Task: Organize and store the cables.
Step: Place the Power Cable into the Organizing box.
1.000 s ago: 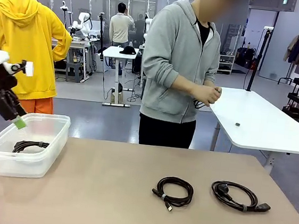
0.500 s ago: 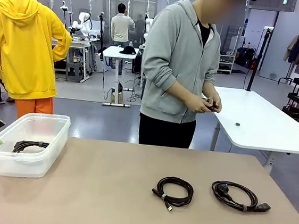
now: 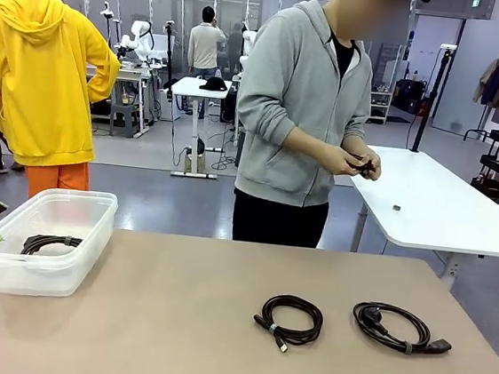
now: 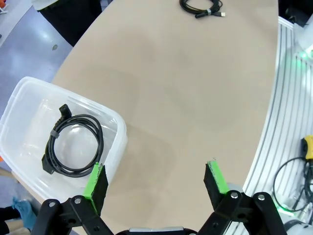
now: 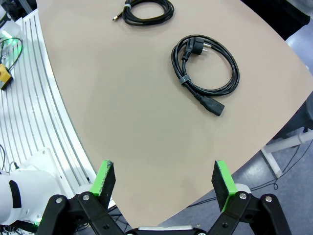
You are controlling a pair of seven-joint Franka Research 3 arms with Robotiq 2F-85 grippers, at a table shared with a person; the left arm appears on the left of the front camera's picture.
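The tan desk (image 3: 171, 340) spans the foreground. At its far side stands a person (image 3: 297, 112) in a grey hoodie, both hands (image 3: 355, 162) closed around something small and dark that is too small to make out, beside a white desk (image 3: 444, 207) behind. A clear plastic bin (image 3: 21, 275) sits on the tan desk's left end and holds one coiled cable (image 3: 50, 243) flat on its floor. The left tool (image 4: 154, 169) hangs with its fingers spread wide and empty. In its wrist view one green pad overlaps the bin's near wall, with the coiled cable just beyond it. The right tool (image 5: 163, 169) is likewise spread and empty. Bare desk lies between it and the power cable (image 3: 376, 325) ahead, well apart. The thin cable (image 3: 272, 325) lies beside the power cable, nearer the desk's middle.
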